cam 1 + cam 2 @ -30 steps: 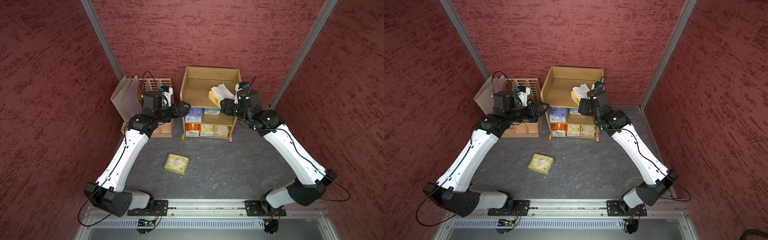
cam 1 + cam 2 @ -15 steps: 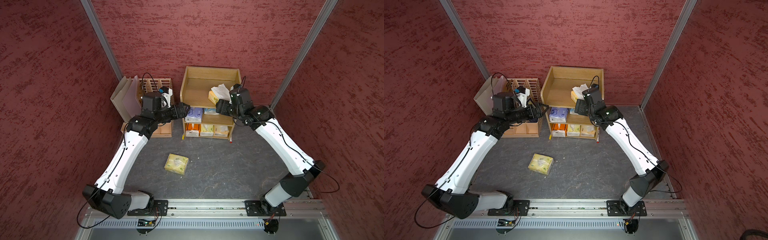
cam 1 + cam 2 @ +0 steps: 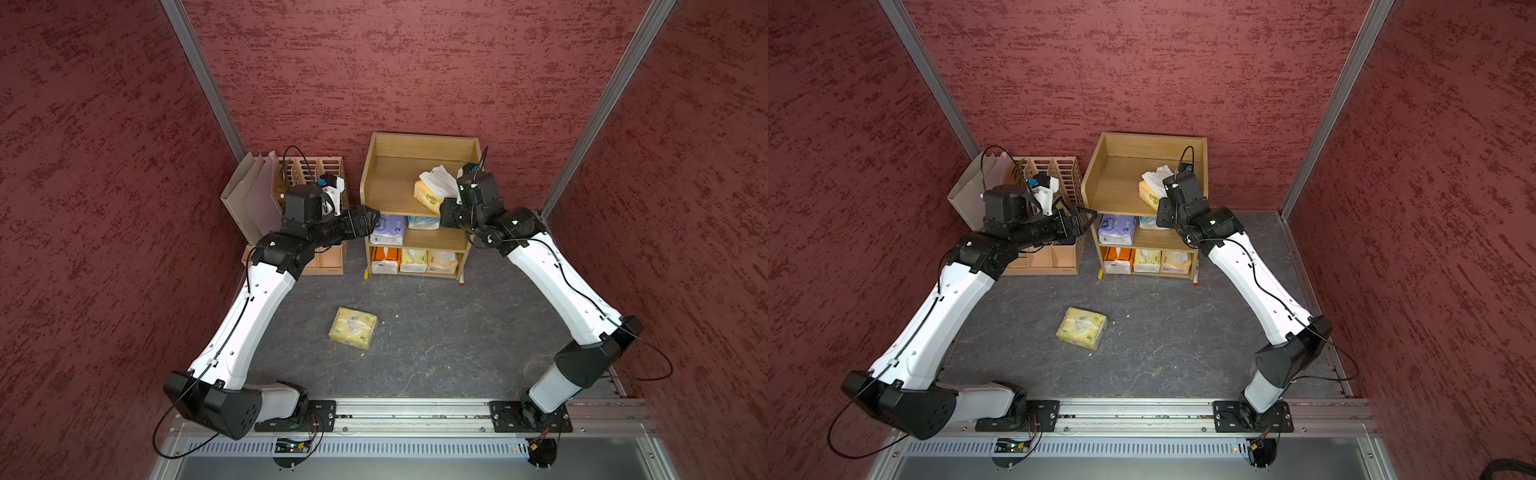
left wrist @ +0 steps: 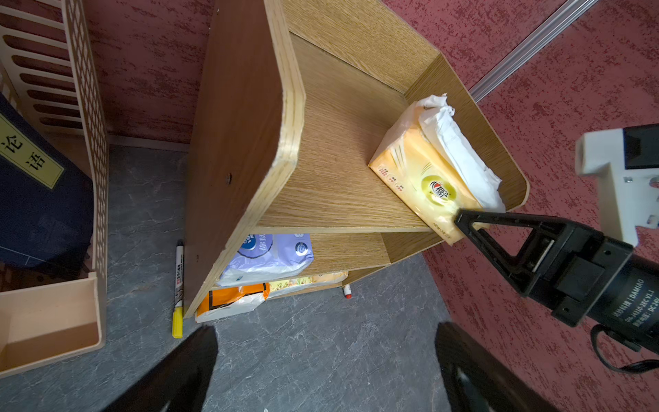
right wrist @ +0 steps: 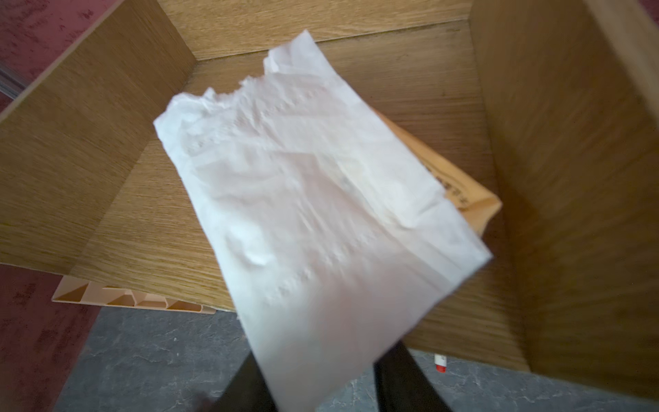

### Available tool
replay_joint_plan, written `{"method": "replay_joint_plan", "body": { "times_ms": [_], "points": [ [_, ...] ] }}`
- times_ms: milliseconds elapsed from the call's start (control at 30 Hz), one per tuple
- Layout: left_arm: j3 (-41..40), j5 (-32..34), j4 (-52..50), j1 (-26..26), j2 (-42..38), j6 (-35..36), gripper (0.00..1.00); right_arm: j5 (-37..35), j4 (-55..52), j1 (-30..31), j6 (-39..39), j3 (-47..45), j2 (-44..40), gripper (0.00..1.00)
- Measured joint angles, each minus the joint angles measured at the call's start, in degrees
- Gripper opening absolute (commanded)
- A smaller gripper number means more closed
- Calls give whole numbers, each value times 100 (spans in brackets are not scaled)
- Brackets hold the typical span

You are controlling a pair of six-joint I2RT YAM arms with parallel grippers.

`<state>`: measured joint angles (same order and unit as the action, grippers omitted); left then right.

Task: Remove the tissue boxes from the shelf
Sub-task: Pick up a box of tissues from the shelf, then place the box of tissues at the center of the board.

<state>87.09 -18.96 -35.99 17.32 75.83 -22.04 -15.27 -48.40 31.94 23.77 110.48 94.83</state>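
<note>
The light-wood shelf [image 3: 419, 145] stands against the back wall. On its top tier lies a tan-orange tissue box [image 3: 426, 197] with white tissue [image 5: 303, 196] sticking out. My right gripper [image 5: 324, 385] is closing on its near end, a finger on either side. The middle tier holds a purple box [image 3: 388, 228] and a light blue box [image 3: 424, 223]. The bottom tier holds orange [image 3: 384, 259], pale yellow [image 3: 413, 261] and beige [image 3: 442, 262] boxes. Another pale yellow box [image 3: 353, 327] lies on the floor. My left gripper [image 3: 370, 218] hangs open and empty beside the shelf's left side.
A pink slotted file organizer [image 3: 316, 174] with grey folders [image 3: 253, 195] and a navy booklet [image 4: 35, 199] stands left of the shelf. A yellow marker [image 4: 177, 317] and a red-capped marker [image 4: 347, 291] lie on the floor at the shelf's feet. Red walls close in all round.
My right gripper reached in over the top tier and its jaws drew in around the tan-orange box. The left arm has barely moved.
</note>
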Motion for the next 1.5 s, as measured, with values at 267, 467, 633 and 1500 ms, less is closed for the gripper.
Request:
{"method": "replay_joint_plan", "body": {
  "times_ms": [267, 467, 633, 1500],
  "points": [
    [2, 28, 0, 0, 2, 0, 100, 28, 385, -17, -337, -284, -101, 0],
    [2, 98, 0, -33, 0, -4, 100, 256, 614, -17, -363, -807, -542, 0],
    [2, 94, 0, -66, 0, -48, 100, 470, 831, -17, -247, -1246, -966, 0],
    [-7, 105, 136, -114, -208, -168, 100, 1397, 1969, 457, 584, -2500, -1792, 0]
  ]
}}
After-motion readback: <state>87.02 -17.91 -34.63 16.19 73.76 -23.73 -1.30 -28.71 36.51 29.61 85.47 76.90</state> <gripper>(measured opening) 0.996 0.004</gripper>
